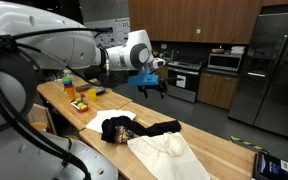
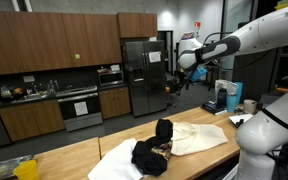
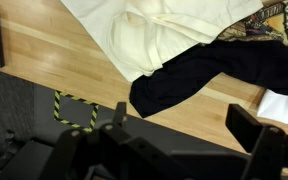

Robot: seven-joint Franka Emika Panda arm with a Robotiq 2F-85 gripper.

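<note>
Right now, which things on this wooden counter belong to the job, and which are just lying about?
Job: open gripper, black cloth garment below it, cream cloth bag.
Lying about: small colourful containers, dark rectangular box.

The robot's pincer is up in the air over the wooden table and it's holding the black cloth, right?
No. The pincer is up in the air over the wooden table, but it is empty. The black cloth lies on the table beside a pale cloth, as an exterior view shows.
</note>
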